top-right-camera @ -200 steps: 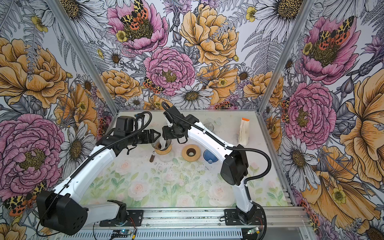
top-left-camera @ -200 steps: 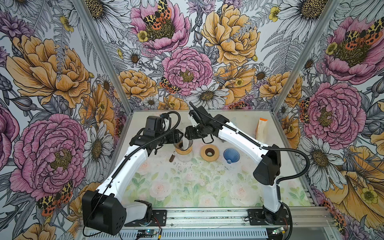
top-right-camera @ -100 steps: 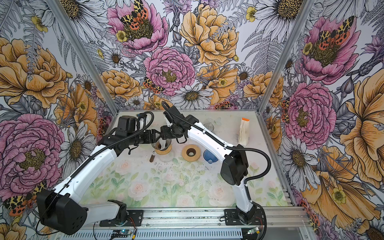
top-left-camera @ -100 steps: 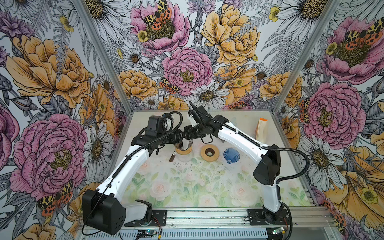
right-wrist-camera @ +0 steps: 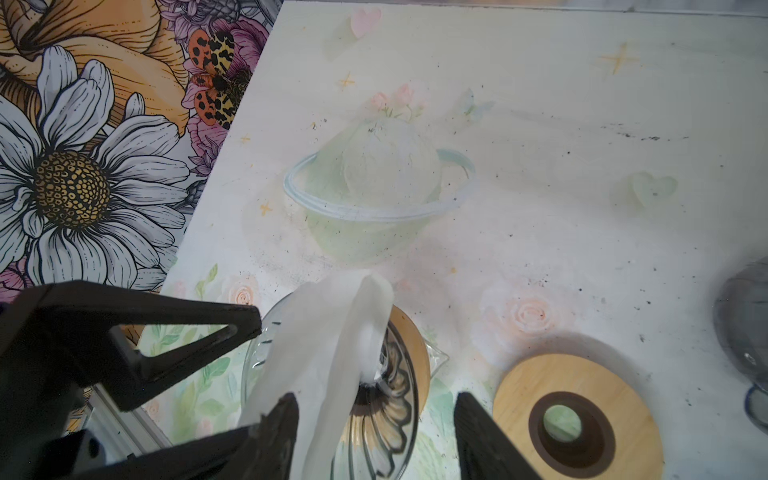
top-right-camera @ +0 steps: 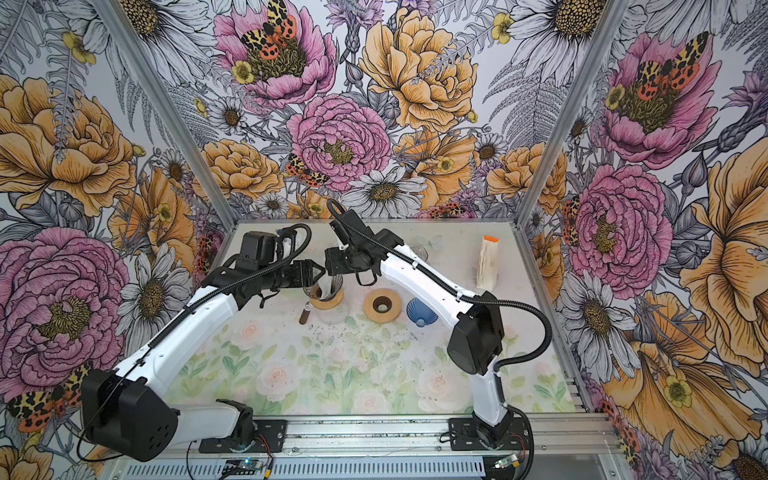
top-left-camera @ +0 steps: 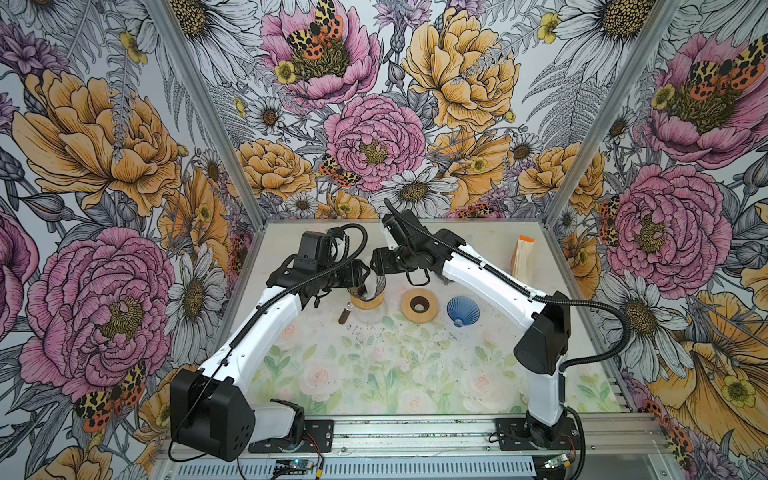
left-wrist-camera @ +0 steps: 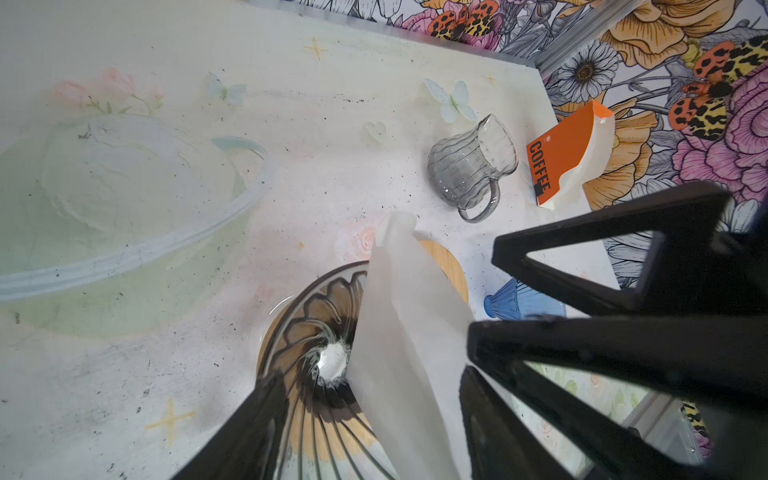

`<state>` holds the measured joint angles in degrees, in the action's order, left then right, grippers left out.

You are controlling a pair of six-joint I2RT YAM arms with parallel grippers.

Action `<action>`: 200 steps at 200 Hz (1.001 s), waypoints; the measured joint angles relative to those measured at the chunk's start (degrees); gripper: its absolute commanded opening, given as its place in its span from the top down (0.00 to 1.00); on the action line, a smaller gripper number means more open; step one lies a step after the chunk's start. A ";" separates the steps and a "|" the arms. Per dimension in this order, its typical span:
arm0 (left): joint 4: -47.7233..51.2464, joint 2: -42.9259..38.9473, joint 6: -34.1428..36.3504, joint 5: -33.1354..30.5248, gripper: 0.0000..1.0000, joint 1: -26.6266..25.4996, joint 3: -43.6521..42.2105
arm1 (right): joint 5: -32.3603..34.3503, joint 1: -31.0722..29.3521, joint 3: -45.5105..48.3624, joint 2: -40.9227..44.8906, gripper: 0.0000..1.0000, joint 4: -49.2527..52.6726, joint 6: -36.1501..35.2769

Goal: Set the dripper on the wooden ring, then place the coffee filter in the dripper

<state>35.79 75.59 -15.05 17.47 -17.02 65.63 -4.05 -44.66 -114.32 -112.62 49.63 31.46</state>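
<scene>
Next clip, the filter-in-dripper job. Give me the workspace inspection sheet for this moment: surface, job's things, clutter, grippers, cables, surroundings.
Surface: printed table mat, speckled with dark grains.
Job's things: white coffee filter stands in the glass dripper, folded narrow, not spread against its wall.
Clutter: wooden ring, blue dripper, glass mug, coffee bag, small brown tube.
Grippers: left gripper and right gripper face each other over the glass dripper, both with jaws apart, neither clamped on the filter.
Cables: black hose loops out at the right, clear of the things on the mat.
Surroundings: floral walls; nothing else seen.
</scene>
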 measured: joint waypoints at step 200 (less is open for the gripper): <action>0.02 0.94 0.02 -1.64 0.37 0.00 0.13 | -2.01 0.04 2.89 1.14 0.38 -2.34 -2.80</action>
<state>35.81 76.53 -15.03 15.84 -17.02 65.76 -6.07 -44.62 -111.44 -111.48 47.29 28.67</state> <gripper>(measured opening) 0.633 0.621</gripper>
